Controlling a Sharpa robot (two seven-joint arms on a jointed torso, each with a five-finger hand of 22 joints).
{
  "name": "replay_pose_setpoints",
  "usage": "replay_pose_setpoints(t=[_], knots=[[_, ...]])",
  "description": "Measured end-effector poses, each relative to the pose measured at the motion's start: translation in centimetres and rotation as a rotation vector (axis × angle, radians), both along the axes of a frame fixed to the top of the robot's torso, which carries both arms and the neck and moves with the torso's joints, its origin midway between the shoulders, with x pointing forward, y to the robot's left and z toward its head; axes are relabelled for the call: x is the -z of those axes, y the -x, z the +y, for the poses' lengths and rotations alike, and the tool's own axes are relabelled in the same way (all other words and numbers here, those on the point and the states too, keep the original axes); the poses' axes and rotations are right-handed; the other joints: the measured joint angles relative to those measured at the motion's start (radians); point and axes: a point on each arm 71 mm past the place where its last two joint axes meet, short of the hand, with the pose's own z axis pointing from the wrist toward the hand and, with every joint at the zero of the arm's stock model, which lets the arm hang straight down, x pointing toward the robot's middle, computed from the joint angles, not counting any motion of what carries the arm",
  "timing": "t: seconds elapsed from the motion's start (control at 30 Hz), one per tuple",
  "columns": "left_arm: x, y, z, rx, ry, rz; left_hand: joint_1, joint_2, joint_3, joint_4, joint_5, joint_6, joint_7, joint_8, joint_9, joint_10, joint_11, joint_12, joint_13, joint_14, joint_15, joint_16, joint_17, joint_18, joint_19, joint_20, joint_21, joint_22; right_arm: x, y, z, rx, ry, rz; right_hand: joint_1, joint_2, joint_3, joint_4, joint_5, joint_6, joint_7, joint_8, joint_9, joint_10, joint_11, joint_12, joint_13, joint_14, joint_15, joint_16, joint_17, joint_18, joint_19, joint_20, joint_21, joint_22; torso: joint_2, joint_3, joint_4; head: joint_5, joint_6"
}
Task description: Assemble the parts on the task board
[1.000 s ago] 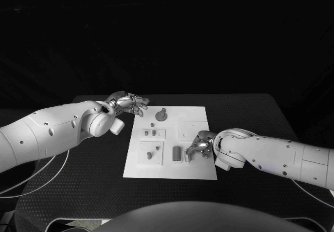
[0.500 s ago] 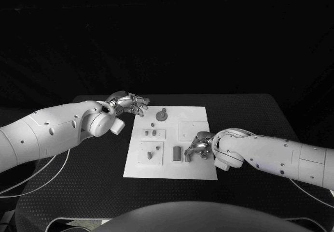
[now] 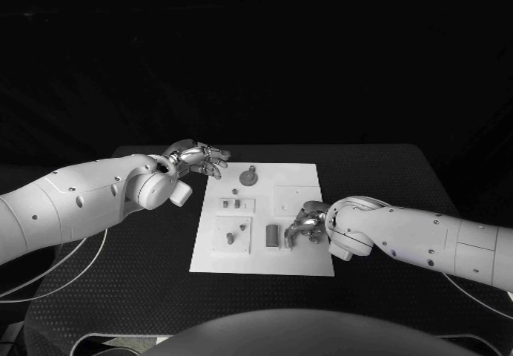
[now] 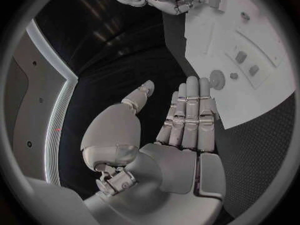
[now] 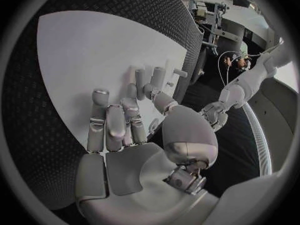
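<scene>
My left hand [image 3: 199,159] hovering open-fingered beside the white board [image 3: 305,176], my right hand [image 3: 307,222] curled over a grey peg [image 3: 290,239], grip unclear

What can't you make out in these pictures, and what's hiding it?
- Whether the right hand holds a part: head view, its fingers cover the spot; right wrist view, fingers curl over it.
- The board under that hand: hidden.
- Shapes of the small parts: too small in the head view.
</scene>
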Motion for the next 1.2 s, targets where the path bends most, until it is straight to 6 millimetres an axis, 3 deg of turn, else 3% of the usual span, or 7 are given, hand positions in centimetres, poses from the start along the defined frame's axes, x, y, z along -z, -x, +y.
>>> replay_pose_setpoints(t=[0.17,0.33,0.5,1.2], knots=[[0.00,-0.01,-0.05,0.001,0.000,0.000,0.000,0.000,0.000,0.000,0.000,0.000,0.000,0.000,-0.001,0.000,0.000,0.000,0.000,0.000,0.000,0.000,0.000,0.000,0.000,0.000,0.000,0.000,0.03,-0.11,0.02,0.004,0.002,-0.005,0.000,0.000,0.009,0.008,0.002,0.000,0.000,0.000,-0.006,0.000,0.000,0.000,-0.003,-0.002,-0.002,0.000,-0.003,-0.001,0.000,0.000,0.000,0.000,0.000,0.0003,-0.0002,-0.001,0.000],[0.00,-0.01,-0.04,0.000,0.000,0.000,0.000,0.000,0.000,0.000,0.000,0.000,0.000,0.000,-0.001,0.000,0.000,0.000,0.000,0.000,0.000,0.000,0.001,0.000,0.000,0.000,0.000,0.000,0.08,-0.12,0.05,0.004,0.004,-0.004,-0.031,-0.030,0.016,0.023,0.010,0.005,0.002,0.000,-0.011,0.000,0.000,-0.004,-0.005,-0.002,-0.001,0.000,-0.005,-0.001,0.000,0.000,0.000,0.000,0.000,0.0003,-0.0002,-0.001,0.000],[0.00,-0.01,-0.04,0.000,0.000,0.000,0.000,0.000,0.000,0.000,0.000,0.000,0.000,0.000,-0.001,0.000,0.000,0.000,0.000,0.000,0.000,0.000,0.001,0.000,0.000,0.000,0.000,0.000,0.13,-0.03,0.10,0.000,0.004,0.001,-0.041,-0.041,0.016,0.028,0.008,0.005,0.002,0.003,-0.013,0.000,0.000,-0.008,-0.005,-0.002,-0.001,0.000,-0.009,-0.005,0.000,0.000,0.000,0.000,0.000,0.0003,-0.0002,-0.001,0.000],[0.00,-0.01,-0.04,0.001,0.000,0.000,0.000,0.000,0.000,0.000,0.000,0.000,0.000,0.000,-0.002,0.000,0.000,0.000,0.001,0.000,0.000,0.000,0.003,0.000,0.000,0.000,0.000,0.000,0.20,0.30,0.26,-0.009,0.001,0.019,-0.041,-0.041,0.022,0.034,0.007,0.003,0.004,0.008,-0.015,0.000,0.000,-0.008,-0.004,-0.003,-0.001,0.000,-0.011,0.002,0.000,0.000,0.000,0.000,0.000,-0.0001,-0.0003,0.000,0.000]])
